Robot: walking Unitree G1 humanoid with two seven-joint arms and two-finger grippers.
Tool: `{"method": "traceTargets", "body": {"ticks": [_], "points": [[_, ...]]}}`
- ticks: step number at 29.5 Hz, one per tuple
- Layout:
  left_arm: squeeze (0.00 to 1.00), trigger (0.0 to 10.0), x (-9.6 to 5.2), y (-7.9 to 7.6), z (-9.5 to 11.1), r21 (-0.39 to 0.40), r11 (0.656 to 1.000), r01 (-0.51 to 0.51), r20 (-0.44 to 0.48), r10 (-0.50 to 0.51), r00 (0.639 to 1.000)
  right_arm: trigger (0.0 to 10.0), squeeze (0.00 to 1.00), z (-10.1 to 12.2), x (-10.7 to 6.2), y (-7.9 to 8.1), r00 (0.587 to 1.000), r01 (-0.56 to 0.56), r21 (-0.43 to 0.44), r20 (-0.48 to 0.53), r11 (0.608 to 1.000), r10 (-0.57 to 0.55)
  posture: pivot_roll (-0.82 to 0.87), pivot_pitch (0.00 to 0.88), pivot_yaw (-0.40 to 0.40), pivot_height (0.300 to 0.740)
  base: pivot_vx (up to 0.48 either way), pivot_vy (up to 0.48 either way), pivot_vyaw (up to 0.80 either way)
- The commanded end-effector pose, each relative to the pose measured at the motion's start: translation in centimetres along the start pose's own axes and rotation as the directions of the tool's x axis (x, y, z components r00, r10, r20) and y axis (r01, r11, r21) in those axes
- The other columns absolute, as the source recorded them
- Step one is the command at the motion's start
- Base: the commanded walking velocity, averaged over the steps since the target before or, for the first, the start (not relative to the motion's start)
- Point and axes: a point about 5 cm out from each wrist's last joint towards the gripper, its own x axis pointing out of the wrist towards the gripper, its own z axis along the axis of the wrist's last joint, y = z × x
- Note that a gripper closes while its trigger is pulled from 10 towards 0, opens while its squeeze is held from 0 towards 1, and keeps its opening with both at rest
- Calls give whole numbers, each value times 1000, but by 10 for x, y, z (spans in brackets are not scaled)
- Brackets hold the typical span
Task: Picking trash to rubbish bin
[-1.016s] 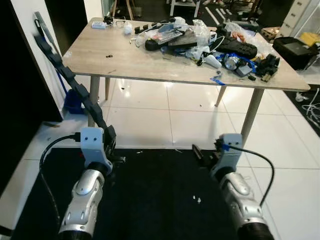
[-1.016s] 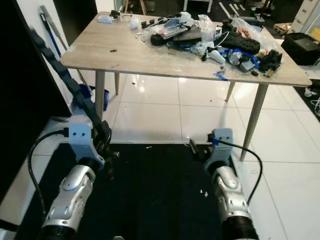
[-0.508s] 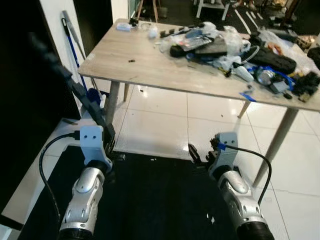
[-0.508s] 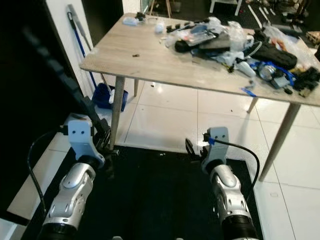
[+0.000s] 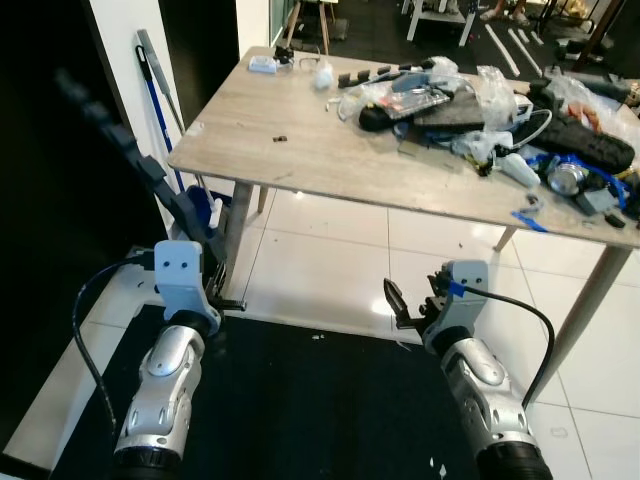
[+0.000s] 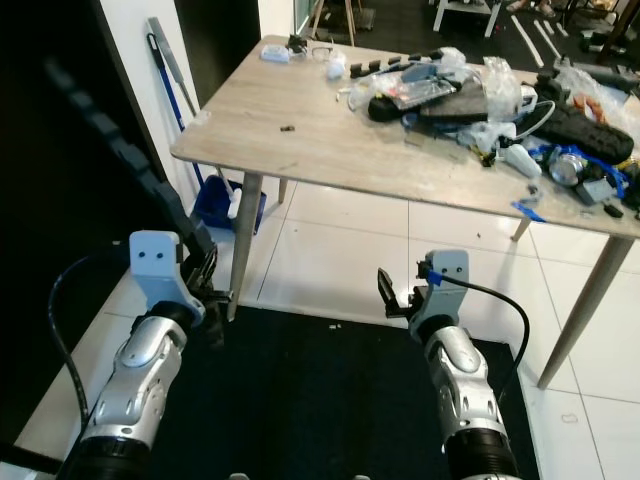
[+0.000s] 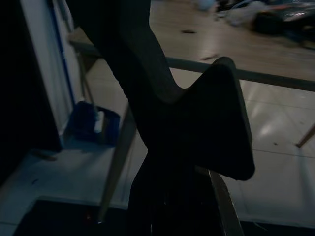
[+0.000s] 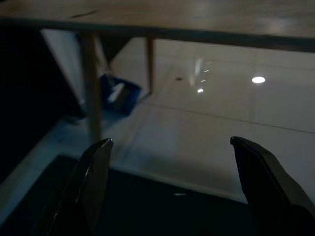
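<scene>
Left hand [image 5: 212, 290]: fingers clamped together on a long black zigzag strip [image 5: 140, 165], which rises from the hand up and to the robot's left, against the dark doorway. In the left wrist view the strip [image 7: 162, 88] covers the middle of the frame, so the fingers themselves are hidden.

Right hand [image 5: 408, 305]: fingers spread wide apart, holding nothing, low above the far edge of the black mat [image 5: 300, 410]; white tiled floor [image 5: 330, 250] lies just beyond.

Wooden table [image 5: 300, 140] stands ahead of both hands. Its far right part carries a heap of clutter [image 5: 470, 95]: plastic bags, black items, cables. Blue dustpan [image 6: 222, 205] on the floor by the table leg [image 5: 232, 230], near the wall. No rubbish bin identifiable.
</scene>
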Motion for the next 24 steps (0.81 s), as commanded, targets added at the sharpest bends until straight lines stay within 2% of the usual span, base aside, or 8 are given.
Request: {"method": "traceTargets", "body": {"ticks": [1,10,12,13,17,19,20,24], "points": [[0,10000,-1,4,-3,-1,1000,-11,-13,11,1000,10000,0,-3,-3,-3,1000,6,5,-5,1000,-6,7,136,-39,740,352,0,0],[0,10000,22,24,13,44,999,-32,27,31,999,10000,0,2,-1,-2,1000,2,5,11,1000,-2,7,139,-48,740,352,0,0],[0,10000,37,29,20,83,997,-11,32,8,999,10000,0,4,0,-3,1000,0,5,18,1000,-1,8,137,-50,740,354,0,0],[0,10000,37,29,20,83,997,-11,32,8,999,10000,0,4,0,-3,1000,0,5,18,1000,-1,8,137,-50,740,352,0,0],[0,10000,61,22,35,149,985,92,33,-98,995,10000,0,6,1,-3,1000,-1,4,26,1000,1,0,135,-45,740,351,0,0],[0,10000,61,22,35,149,985,92,33,-98,995,10000,0,6,1,-3,1000,-1,4,26,1000,1,0,135,-45,740,352,0,0],[0,10000,70,20,42,166,980,112,40,-120,992,10000,0,7,1,-4,1000,2,4,27,1000,-2,-2,134,-44,740,349,0,0],[0,10000,78,23,52,178,978,110,54,-121,991,10000,0,7,0,-4,1000,3,4,29,1000,-3,-2,134,-44,740,349,0,0]]}}
